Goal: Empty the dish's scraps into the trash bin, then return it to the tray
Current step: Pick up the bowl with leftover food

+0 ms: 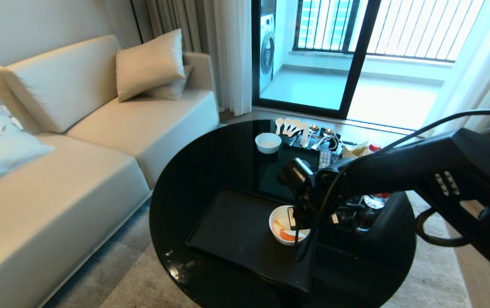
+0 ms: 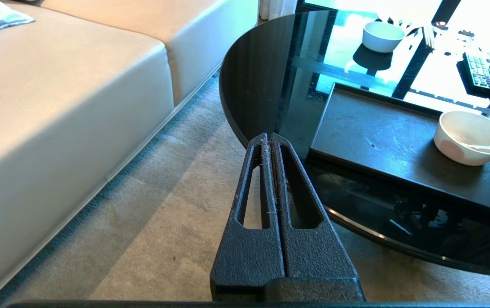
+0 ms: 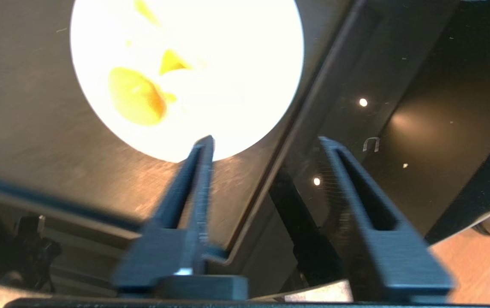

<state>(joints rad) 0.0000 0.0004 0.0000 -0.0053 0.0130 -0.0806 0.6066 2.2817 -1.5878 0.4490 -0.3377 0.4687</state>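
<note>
A: How far along does it look?

B: Barely begun, I'd say. The bowl [image 1: 288, 230] sits on the tray [image 1: 236, 231] near its right edge, and the scraps [image 1: 285, 234] are in it, orange and pale pieces.

A: And the grippers?

B: The right gripper [image 3: 266, 143] hangs just above the bowl with its fingers apart and nothing between them; one finger lines up with the rim, the other lies beyond the tray's edge. The left gripper [image 2: 269, 137] is parked off the desk [image 1: 210, 162] over the carpet, fingers pressed together.

A: The trash bin?

B: I can't find it in any view; it may be behind the arm. So grasping, tipping out and bringing the bowl back all remain.
</note>
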